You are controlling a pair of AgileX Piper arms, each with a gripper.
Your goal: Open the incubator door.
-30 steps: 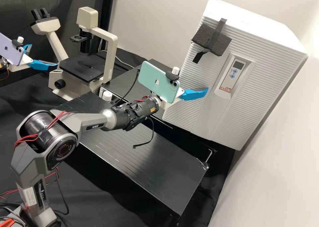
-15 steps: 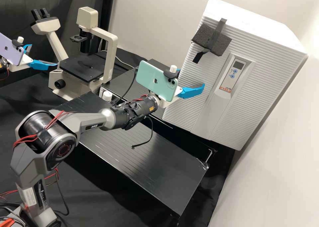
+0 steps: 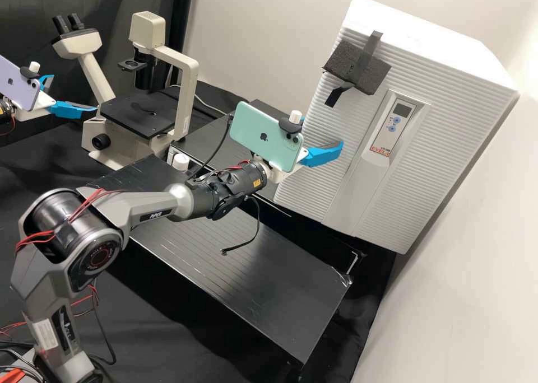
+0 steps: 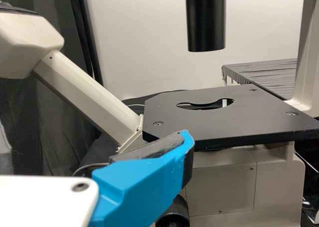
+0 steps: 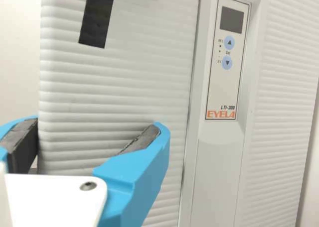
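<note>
And there stands the incubator, the biggest thing on show, at the far side of the black counter. Its door looks shut, its long axis running from the cabinet's top to its base. The right arm is clearly the nearer; the left arm is well apart, over by the microscope. And here's the key to it: the right pincer has closed, with the door dead ahead and its side edge running between the fingers, one out beyond the edge, the other over the ribbed front! Whether either touches, it's hard to say. The left pincer is open and empty. Next, it seems, comes a pull outward on that edge; a shallow bite could well slip off. And what a face on that door: white, finely ribbed, a smooth grey strip down the middle, a dark foam block near the top under black tape, then the slim control panel, a little dark display, and, tiniest of all, two round blue buttons.
</note>
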